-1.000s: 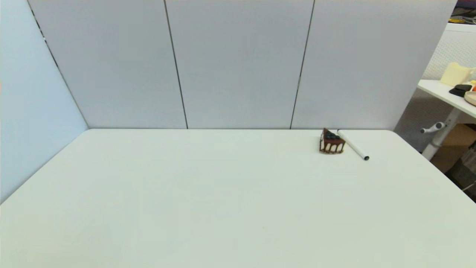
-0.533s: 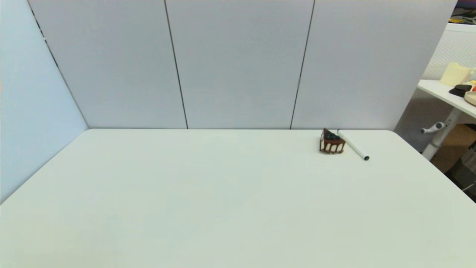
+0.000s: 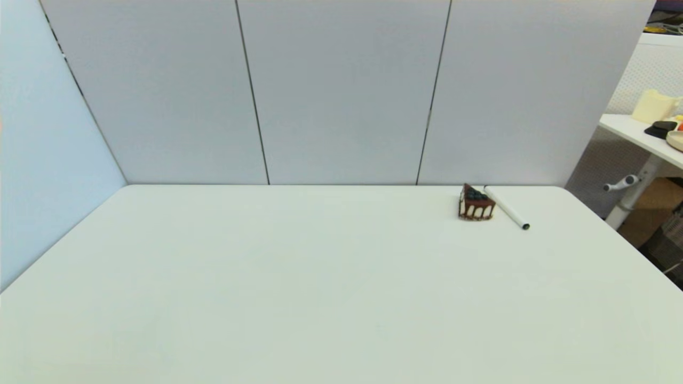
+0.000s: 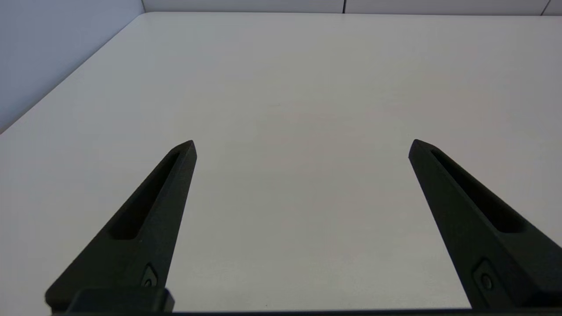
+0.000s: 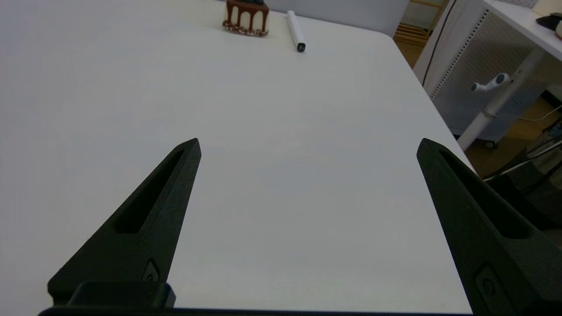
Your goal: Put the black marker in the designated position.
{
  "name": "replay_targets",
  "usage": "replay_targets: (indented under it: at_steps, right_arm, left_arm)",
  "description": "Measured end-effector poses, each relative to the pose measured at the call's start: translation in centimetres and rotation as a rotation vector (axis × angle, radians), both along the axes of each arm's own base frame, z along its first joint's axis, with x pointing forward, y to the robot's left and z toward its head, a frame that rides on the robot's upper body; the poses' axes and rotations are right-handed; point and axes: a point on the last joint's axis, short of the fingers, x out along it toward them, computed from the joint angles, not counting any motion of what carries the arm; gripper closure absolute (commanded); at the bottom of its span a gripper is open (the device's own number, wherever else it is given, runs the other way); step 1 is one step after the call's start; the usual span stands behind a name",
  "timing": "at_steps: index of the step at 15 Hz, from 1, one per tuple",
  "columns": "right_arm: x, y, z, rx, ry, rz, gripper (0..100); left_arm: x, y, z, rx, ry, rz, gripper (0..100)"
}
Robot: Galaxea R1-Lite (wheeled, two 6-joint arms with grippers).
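Black marker [image 3: 507,208], a slim white-barrelled plastic pen beside the brown chocolate cake slice [image 3: 475,203] at my desk's [image 3: 320,298] far right, looks light, stiff, prone to roll; my spread, empty right tool [image 5: 307,147] should pinch mid-barrel.

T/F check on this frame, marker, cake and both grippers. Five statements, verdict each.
1. The marker lies flat on the table. True.
2. The cake slice sits on the marker's right. False: on its left.
3. The right gripper is shut on the marker. False: it is open and empty, far short of it.
4. The left gripper is open over bare table. True.
5. The marker lies near the table's far edge. True.
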Motion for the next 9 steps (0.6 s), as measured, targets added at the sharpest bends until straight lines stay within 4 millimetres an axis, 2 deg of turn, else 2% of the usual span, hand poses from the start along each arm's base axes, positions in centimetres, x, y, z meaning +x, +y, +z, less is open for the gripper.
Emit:
replay_targets:
  at_steps: [5, 9]
  right_arm:
    - [0.4, 0.1, -0.7, -0.032, -0.087, 0.061, 0]
    - [0.4, 0.2, -1.5, 0.013, -0.026, 0.089, 0]
  left_arm:
    - [0.0, 0.0, 0.0, 0.000, 0.000, 0.000, 0]
    - [0.0, 0.0, 0.0, 0.000, 0.000, 0.000, 0]
